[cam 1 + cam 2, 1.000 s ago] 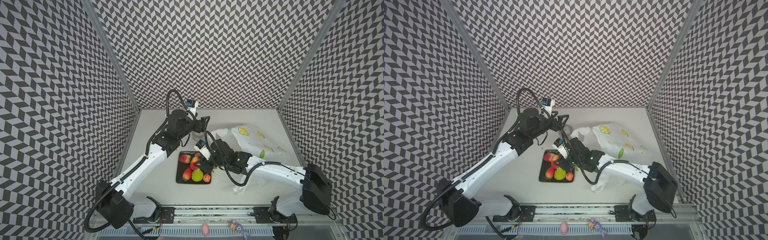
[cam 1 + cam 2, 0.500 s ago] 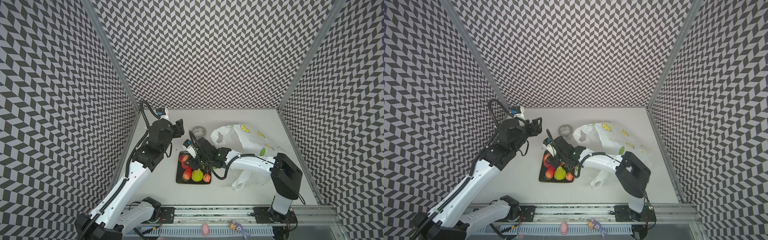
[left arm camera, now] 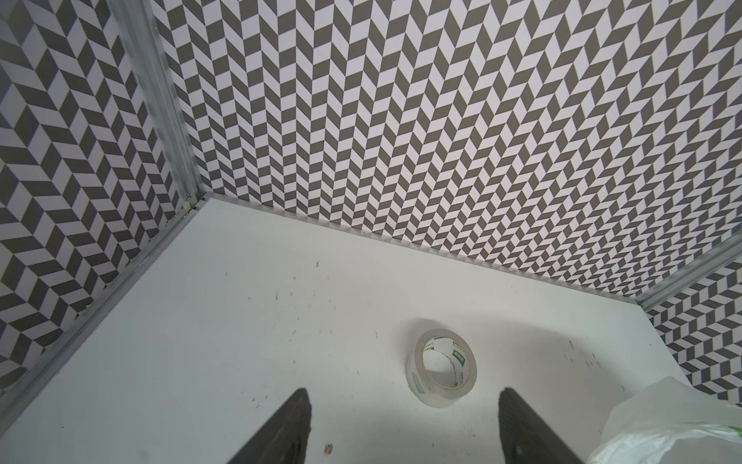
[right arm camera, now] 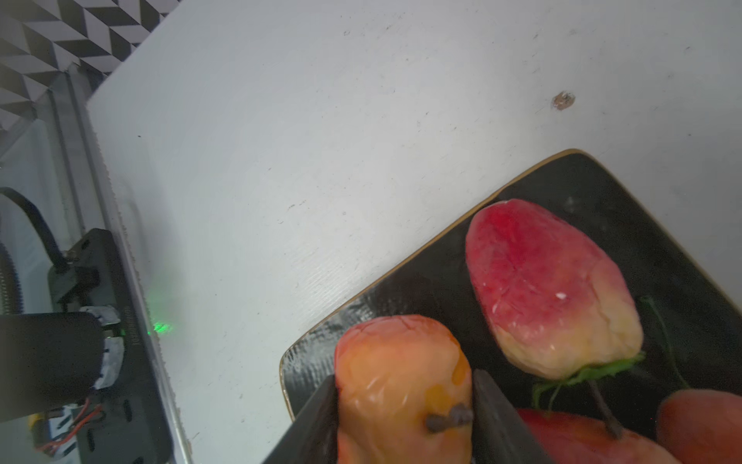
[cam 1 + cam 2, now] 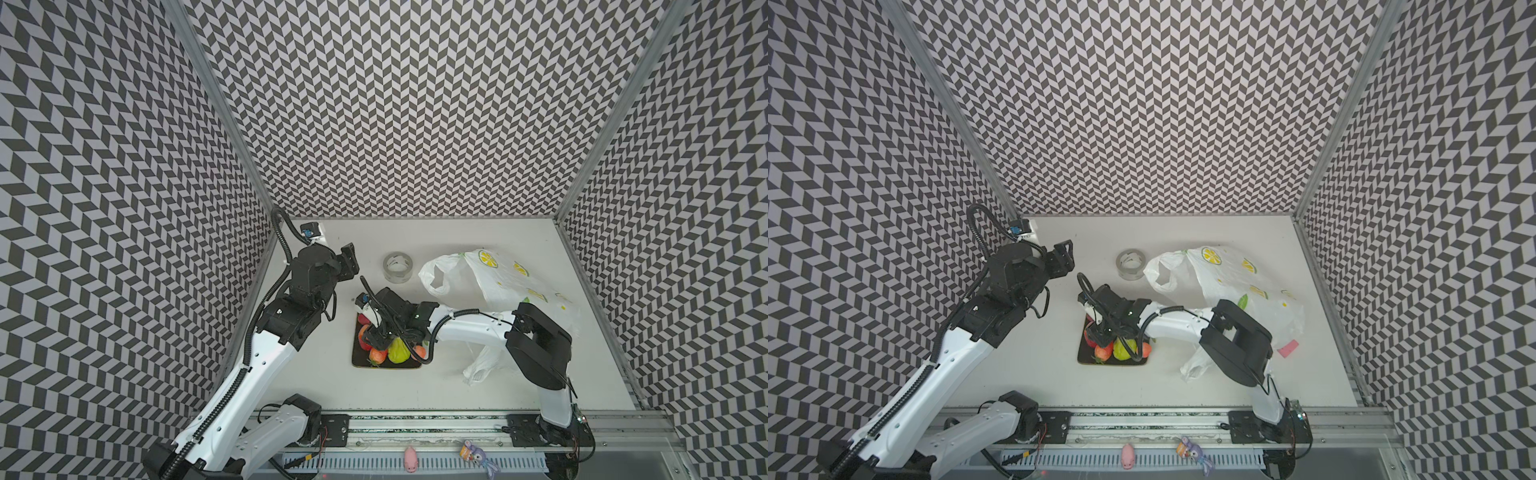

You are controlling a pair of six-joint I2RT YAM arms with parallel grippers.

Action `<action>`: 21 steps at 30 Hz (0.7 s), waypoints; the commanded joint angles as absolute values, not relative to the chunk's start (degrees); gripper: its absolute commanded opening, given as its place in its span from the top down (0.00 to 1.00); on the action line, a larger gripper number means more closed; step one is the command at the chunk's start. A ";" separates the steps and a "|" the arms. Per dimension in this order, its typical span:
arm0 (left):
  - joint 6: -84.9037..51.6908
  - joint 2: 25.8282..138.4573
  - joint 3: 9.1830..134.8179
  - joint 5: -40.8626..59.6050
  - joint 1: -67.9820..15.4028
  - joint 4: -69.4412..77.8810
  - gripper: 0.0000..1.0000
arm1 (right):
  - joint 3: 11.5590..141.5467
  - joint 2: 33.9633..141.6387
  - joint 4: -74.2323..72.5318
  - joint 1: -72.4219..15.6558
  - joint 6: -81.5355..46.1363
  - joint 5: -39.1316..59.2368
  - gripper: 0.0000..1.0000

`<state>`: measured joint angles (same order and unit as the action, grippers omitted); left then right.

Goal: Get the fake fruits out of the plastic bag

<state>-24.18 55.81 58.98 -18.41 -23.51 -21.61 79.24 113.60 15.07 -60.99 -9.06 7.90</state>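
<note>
The fingers (image 4: 317,418) of my right gripper (image 4: 403,375) flank an orange fruit (image 4: 397,373), one on each side and both right against its skin. I cannot tell whether they are pressing it or have let go. The fruit is at the left side of a black tray (image 4: 602,189), and a red fruit (image 4: 542,289) lies on the tray just beside it. In both top views I also see a yellow-green pear (image 5: 397,351) (image 5: 1124,349) towards the tray's near edge, with small orange fruits touching it on either side. The tray sits around the middle of the white table (image 5: 457,395).

The bag (image 5: 490,282) (image 5: 1225,274) lies to the right of the tray and further away. Its mouth gapes to the left, and its near part runs under my right arm. I cannot see what is inside it. A tape roll (image 5: 397,267) (image 3: 441,367) stands just left of the bag's mouth, on the far side of the tray.

My left gripper (image 3: 403,395) hovers over bare table left of the roll, with its fingers spread wide and nothing between them. On the near rail there is a pink pig (image 5: 410,459) and a purple toy (image 5: 478,453)
</note>
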 commanded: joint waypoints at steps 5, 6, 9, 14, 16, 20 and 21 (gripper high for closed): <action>-25.31 54.93 58.44 -19.93 -22.78 -22.50 0.26 | 79.94 110.71 13.74 -61.06 -8.24 4.89 0.34; -25.28 55.08 58.54 -19.95 -22.80 -22.43 0.26 | 79.75 109.93 13.71 -61.09 -8.15 4.88 0.33; -25.39 55.06 58.77 -20.06 -22.68 -22.20 0.26 | 78.51 106.30 13.14 -61.01 -8.22 5.80 0.31; -22.80 56.09 59.40 -15.24 -21.64 -19.25 0.26 | 75.78 95.77 12.72 -61.14 -6.12 9.01 0.30; -20.08 56.68 59.67 -11.69 -20.93 -17.36 0.26 | 74.40 90.21 13.87 -61.10 -5.36 10.18 0.30; -15.86 58.08 59.44 -1.35 -20.00 -12.90 0.26 | 73.56 79.80 18.98 -61.24 -7.89 8.06 0.31; -14.96 58.52 59.39 2.03 -19.97 -11.71 0.26 | 73.57 77.01 20.45 -61.21 -9.85 5.72 0.31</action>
